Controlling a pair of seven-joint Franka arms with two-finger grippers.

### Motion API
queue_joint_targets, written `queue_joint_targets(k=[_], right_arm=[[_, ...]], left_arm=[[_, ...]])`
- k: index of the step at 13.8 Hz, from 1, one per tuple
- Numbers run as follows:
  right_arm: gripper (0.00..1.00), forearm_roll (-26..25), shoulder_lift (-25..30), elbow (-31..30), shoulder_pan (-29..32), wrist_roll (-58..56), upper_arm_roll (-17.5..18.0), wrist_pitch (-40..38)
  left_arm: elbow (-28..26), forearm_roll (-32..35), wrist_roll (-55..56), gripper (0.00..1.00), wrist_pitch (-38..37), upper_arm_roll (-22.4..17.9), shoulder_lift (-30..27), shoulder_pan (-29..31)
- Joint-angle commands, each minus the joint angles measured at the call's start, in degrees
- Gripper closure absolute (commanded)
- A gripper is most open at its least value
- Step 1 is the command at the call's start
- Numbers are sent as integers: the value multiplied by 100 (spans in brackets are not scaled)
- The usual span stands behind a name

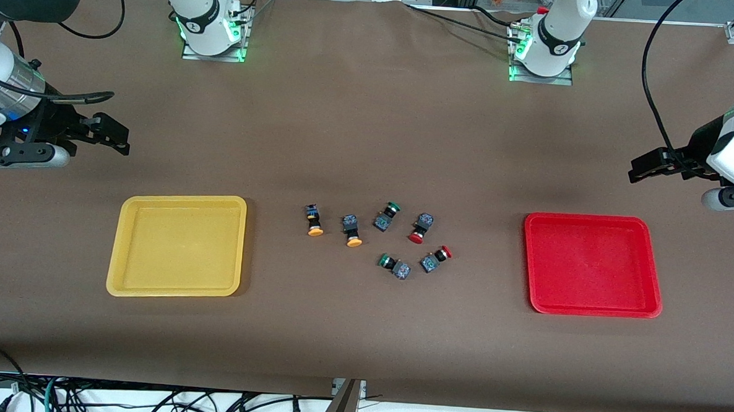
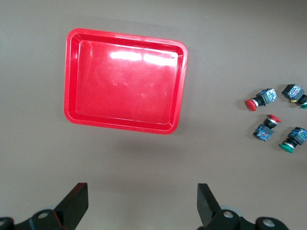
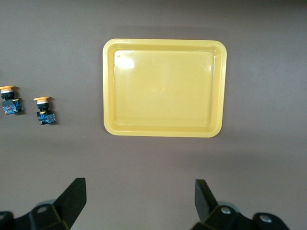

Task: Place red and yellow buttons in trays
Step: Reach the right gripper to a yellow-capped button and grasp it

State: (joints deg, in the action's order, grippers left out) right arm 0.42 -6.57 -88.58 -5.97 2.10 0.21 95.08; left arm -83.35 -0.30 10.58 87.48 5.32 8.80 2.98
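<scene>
Two yellow-capped buttons (image 1: 314, 221) (image 1: 351, 230) and two red-capped buttons (image 1: 421, 227) (image 1: 436, 258) lie loose mid-table between the trays. The yellow tray (image 1: 181, 198) sits toward the right arm's end and the red tray (image 1: 589, 219) toward the left arm's end; nothing lies in either. My left gripper (image 1: 644, 168) hangs open over bare cloth at its end of the table, and its wrist view shows the red tray (image 2: 124, 79) and red buttons (image 2: 261, 99) (image 2: 266, 128). My right gripper (image 1: 113, 136) hangs open over bare cloth at its end, seeing the yellow tray (image 3: 163, 86) and yellow buttons (image 3: 9, 99) (image 3: 44, 111).
Two green-capped buttons (image 1: 387, 216) (image 1: 394, 266) lie among the red and yellow ones, close to the red pair. Brown cloth covers the table. Cables run along the table's edge nearest the front camera.
</scene>
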Motion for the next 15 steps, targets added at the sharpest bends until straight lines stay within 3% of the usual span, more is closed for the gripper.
queue_joint_targets(k=[1, 7, 10, 15], right_arm=[[0, 90, 85, -44, -18, 35, 31, -16], [0, 284, -335, 113, -324, 19, 67, 275], [0, 406, -1605, 174, -623, -78, 110, 371], [0, 424, -2548, 201, -1334, 228, 154, 1844]], left_arm=[[205, -128, 14, 0, -108, 4, 96, 18], [205, -128, 14, 0, -108, 4, 96, 18], [205, -128, 14, 0, -108, 4, 113, 27], [205, -128, 14, 0, -108, 4, 122, 27]])
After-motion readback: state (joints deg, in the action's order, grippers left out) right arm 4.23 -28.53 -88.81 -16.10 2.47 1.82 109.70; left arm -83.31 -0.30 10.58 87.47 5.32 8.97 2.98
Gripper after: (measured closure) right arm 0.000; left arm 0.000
